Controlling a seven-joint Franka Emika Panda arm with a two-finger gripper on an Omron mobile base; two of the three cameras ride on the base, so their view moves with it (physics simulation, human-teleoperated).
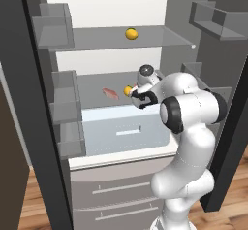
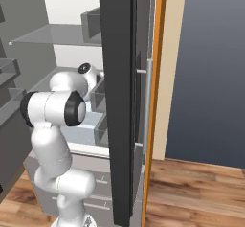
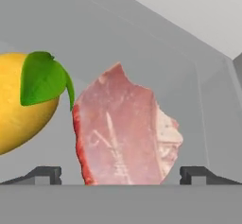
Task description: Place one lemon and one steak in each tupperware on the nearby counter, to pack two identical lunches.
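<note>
**Claw wide open over the steak**

Claw (image 3: pixel 121 175) spread to its full width, gripping nothing, fingertips (image 3: pixel 43 175) low in the hand view either side of the steak (image 3: pixel 124 132). Steak fills centre frame on the grey fridge shelf (image 3: pixel 142 38). Lemon (image 3: pixel 23 102), green leaf showing, sits just beside it at left.

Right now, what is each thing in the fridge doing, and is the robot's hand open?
end effector: open, holding nothing, fingertips either side of a steak
steak: on the middle fridge shelf, ungrasped
other steak: flat on the same shelf
lemon: on the shelf left of the steak
upper lemon: alone on the top shelf
fridge door: open
</note>
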